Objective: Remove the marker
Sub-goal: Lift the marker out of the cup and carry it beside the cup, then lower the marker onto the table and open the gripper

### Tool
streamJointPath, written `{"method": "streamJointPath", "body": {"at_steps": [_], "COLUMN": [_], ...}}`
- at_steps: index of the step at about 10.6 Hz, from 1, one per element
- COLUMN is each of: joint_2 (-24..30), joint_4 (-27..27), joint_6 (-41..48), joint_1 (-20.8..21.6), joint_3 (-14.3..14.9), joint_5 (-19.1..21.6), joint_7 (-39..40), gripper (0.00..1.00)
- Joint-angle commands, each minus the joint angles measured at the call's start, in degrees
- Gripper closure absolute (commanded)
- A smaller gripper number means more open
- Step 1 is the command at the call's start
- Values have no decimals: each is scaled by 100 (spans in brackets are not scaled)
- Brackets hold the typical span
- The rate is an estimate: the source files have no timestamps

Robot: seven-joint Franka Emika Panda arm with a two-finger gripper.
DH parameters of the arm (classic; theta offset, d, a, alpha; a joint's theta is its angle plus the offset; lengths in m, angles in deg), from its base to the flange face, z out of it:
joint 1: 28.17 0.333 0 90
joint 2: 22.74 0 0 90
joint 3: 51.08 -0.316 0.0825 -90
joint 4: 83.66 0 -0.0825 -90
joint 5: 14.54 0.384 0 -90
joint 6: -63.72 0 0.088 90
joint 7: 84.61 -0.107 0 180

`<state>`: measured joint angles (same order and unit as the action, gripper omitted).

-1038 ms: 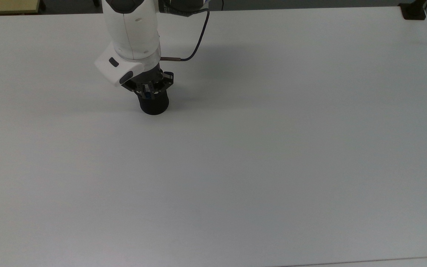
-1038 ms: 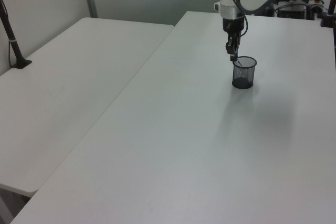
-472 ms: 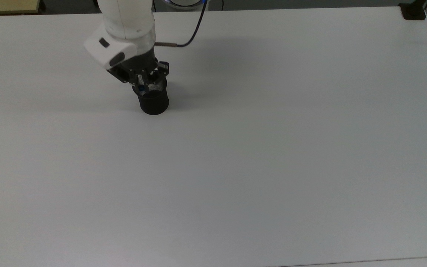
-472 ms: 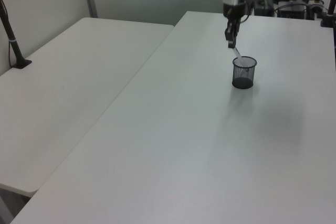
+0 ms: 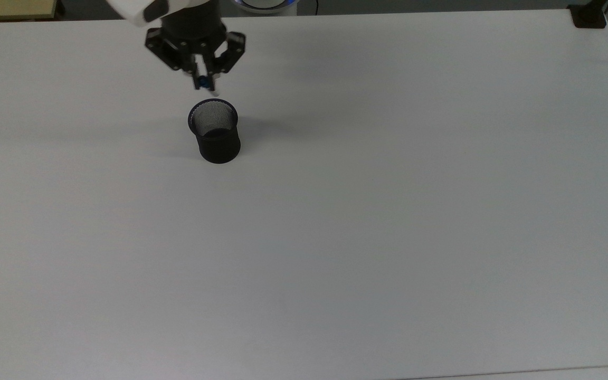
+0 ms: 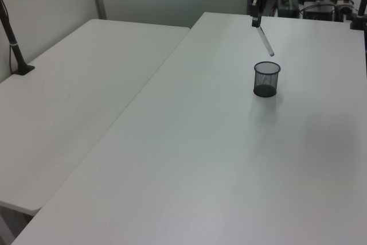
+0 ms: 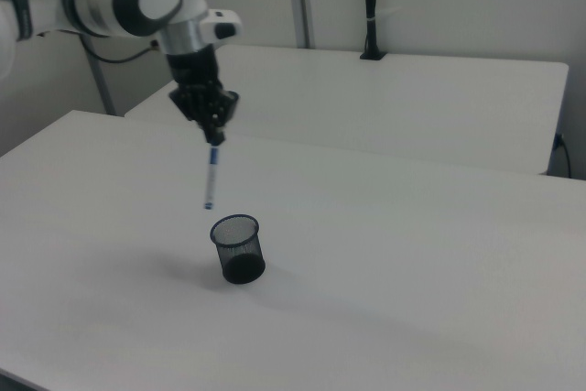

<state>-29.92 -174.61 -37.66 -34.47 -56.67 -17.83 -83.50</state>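
Where the slim white-barrelled marker with blue cap (image 7: 211,179) hangs above the black wire-mesh cup (image 7: 238,248), its lower tip is just clear of the rim; the right view shows open air between tip and cup mouth. The black two-finger hand (image 7: 213,137) is clamped on the marker's upper end, fingers drawn together around it. Marker is not plumb: in the left view the barrel (image 6: 264,41) slopes down toward the left view's right, away from the hand (image 6: 254,21). In the top view the blue end (image 5: 205,81) shows between the fingers of the hand (image 5: 202,79), a little above the cup (image 5: 214,131) in the picture. Cup stands upright on the pale grey worktop (image 5: 367,221), nothing visible inside it. A second worktop (image 6: 69,101) adjoins along the left view's left.

Judgement: extraction looks done; what remains is carrying the marker aside and setting it down.

Risks from here:
- Grip sits at the very top of a long barrel, so the free end could swing on a quick sideways move and the marker may pivot or slide through the fingers.
- Tip is low and close to the rim. Travel across the cup without more height could clip the rim and tip the light mesh cup.
- A tilted marker released from height would likely bounce and roll on the smooth worktop.
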Motion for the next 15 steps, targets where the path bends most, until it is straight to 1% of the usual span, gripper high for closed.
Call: {"method": "streamJointPath", "body": {"at_steps": [1,3,4,5,6,9,10,11,12,13,15], "joint_2": [15,-125,-308,-545,-765,-1223,-1311,-1373,-1391,-1383,-1199], "joint_4": [-246,-475,-502,-493,-484,-476,-476,-476,-458,-441,-326], "joint_6": [215,198,189,137,58,-661,-890,-971,-980,-980,-937], "joint_1": [821,1077,1183,1245,1385,1517,1544,1544,1544,1562,1527], "joint_3": [22,22,22,22,22,22,22,22,22,31,31], "joint_5": [56,56,56,56,56,56,47,38,30,-40,-120], "joint_7": [-812,-1051,-1069,-1069,-1078,-1297,-1402,-1508,-1561,-1692,-1746], "gripper": [93,93,93,88,88,88,81,68,22,0,0]}}
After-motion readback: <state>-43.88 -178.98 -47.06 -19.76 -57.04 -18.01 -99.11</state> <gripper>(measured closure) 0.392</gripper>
